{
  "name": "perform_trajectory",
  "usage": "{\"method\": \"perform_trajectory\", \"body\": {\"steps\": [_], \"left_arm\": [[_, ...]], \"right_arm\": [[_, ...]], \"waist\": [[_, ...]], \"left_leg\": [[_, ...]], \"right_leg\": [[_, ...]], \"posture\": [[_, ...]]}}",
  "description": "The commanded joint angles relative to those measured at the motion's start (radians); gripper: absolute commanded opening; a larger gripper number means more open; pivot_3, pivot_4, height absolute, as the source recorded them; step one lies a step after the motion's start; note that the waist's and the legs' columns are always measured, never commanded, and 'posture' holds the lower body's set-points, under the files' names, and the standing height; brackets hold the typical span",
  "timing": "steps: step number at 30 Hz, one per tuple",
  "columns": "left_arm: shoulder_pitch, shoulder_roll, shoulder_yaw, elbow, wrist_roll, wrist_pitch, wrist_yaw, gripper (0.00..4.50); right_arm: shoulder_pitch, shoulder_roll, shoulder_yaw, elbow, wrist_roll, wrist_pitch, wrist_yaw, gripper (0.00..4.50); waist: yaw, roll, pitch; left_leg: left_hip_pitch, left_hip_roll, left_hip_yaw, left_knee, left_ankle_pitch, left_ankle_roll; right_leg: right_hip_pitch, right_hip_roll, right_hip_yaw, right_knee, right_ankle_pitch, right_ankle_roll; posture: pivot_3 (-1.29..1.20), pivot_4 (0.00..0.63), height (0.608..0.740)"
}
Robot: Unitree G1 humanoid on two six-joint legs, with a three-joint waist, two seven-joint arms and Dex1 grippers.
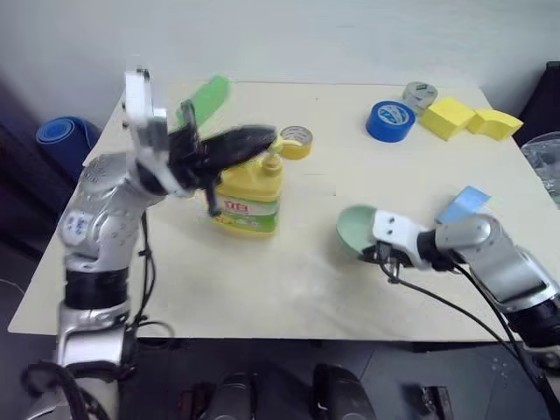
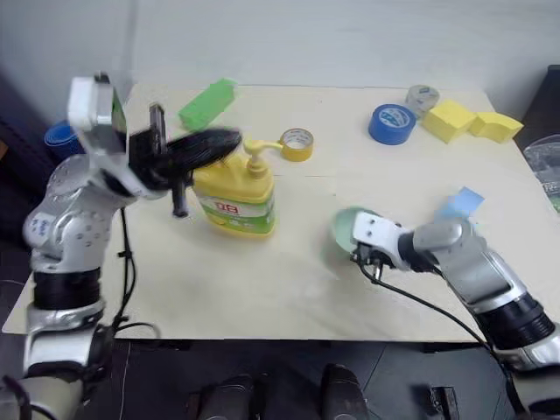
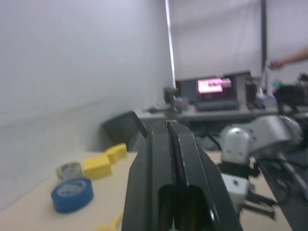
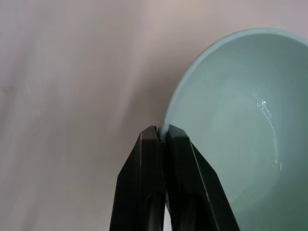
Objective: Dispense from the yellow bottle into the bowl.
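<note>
The left gripper [image 2: 229, 140], fingers pressed together on nothing, hovers level over the big yellow plastic pump bottle [image 2: 234, 198]. The bottle stands upright left of the table's middle, spout aimed right; its green-yellow label carries red characters too small to read. Further right, the right gripper [image 4: 163, 132] pinches the near rim of the small pale mint-green bowl [image 1: 356, 229].

Glossy yellow plastic on the yellow bottle [image 2: 234, 199], a slick printed label wrapping its front. Beside it to the right, the bowl [image 4: 240, 139] shows a smooth, glazed-looking mint inside with a wet glint. The table [image 1: 289, 280] beneath the bottle is pale, matt and wood-like. Beyond the bottle, yellow sponge blocks [image 1: 468, 118] look soft and porous. The right gripper [image 4: 162, 137] has matt black plastic fingers [image 4: 144, 183].
</note>
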Motion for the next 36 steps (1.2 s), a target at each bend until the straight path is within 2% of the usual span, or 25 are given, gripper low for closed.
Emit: {"method": "perform_trajectory", "body": {"steps": [1,6,9,12,16,25,28,33,35,36], "left_arm": [[0.123,0.067,-0.043,-0.082,0.032,-0.015,-0.111,1.13],[0.251,0.039,-0.066,-0.137,0.045,-0.033,-0.087,2.68],[0.29,0.014,-0.075,-0.159,0.049,-0.027,-0.056,3.5],[0.318,0.003,-0.073,-0.168,0.056,-0.034,-0.042,4.41],[0.335,-0.006,-0.056,-0.155,0.058,-0.048,-0.026,4.5],[0.298,-0.004,-0.069,-0.096,0.068,-0.069,-0.055,4.5],[0.29,-0.006,-0.065,-0.09,0.066,-0.068,-0.05,4.5],[0.277,-0.008,-0.044,-0.087,0.061,-0.06,-0.022,4.5],[0.272,-0.003,-0.032,-0.089,0.049,-0.051,-0.013,4.5],[0.269,0.0,-0.026,-0.09,0.041,-0.044,-0.009,4.5]], "right_arm": [[0.025,0.005,-0.055,0.085,-0.034,-0.132,-0.038,0.0],[0.052,0.065,-0.101,0.182,-0.041,-0.26,-0.092,0.0],[0.06,0.095,-0.145,0.175,-0.014,-0.277,-0.099,0.71],[0.088,0.116,-0.219,0.151,0.017,-0.34,-0.13,1.73],[0.171,0.139,-0.312,0.163,0.053,-0.423,-0.162,3.05],[0.156,0.223,-0.262,0.33,0.003,-0.499,-0.177,3.05],[0.125,0.264,-0.248,0.368,-0.006,-0.528,-0.19,2.5],[0.075,0.292,-0.234,0.453,-0.044,-0.589,-0.207,0.89],[0.071,0.292,-0.226,0.463,-0.05,-0.589,-0.189,0.08],[0.069,0.291,-0.226,0.467,-0.048,-0.59,-0.179,0.08]], "waist": [[-0.004,0.0,0.0],[0.009,-0.001,0.0],[0.015,-0.001,0.0],[0.015,0.0,0.0],[0.017,-0.001,0.0],[0.011,0.0,0.0],[0.01,0.0,0.0],[0.012,0.0,0.0],[0.012,0.0,0.0],[0.011,0.0,0.0]], "left_leg": [[0.001,0.0,0.0,0.0,0.0,0.0],[0.001,0.0,0.0,0.002,0.0,0.0],[0.0,0.0,0.0,0.002,0.0,0.0],[0.0,0.0,-0.001,0.002,0.0,0.0],[0.0,0.0,-0.002,0.002,0.0,0.0],[0.001,0.0,-0.001,0.002,0.0,0.0],[0.001,0.0,-0.001,0.002,0.0,0.0],[0.001,0.0,-0.001,0.002,0.0,0.0],[0.0,0.0,-0.002,0.002,0.0,0.0],[0.0,0.0,-0.002,0.002,0.0,0.0]], "right_leg": [[0.0,0.0,0.001,0.001,0.0,0.0],[0.001,0.0,0.001,0.0,0.0,0.0],[0.002,0.0,0.001,0.0,0.0,0.0],[0.001,0.0,0.0,0.0,0.0,0.0],[0.002,0.0,0.0,0.0,0.0,0.0],[0.002,0.0,0.0,0.0,0.0,0.0],[0.002,0.0,0.0,0.0,0.0,0.0],[0.002,0.0,0.0,0.0,0.0,0.0],[0.002,0.0,0.0,0.0,0.0,0.0],[0.002,0.0,0.0,0.0,0.0,0.0]], "posture": [[0.0,0.15,0.74],[0.0,0.15,0.74],[0.0,0.15,0.74],[0.0,0.15,0.74],[0.0,0.15,0.74],[0.0,0.15,0.74],[0.0,0.15,0.74],[0.0,0.15,0.74],[0.0,0.15,0.74],[0.0,0.15,0.74]]}}
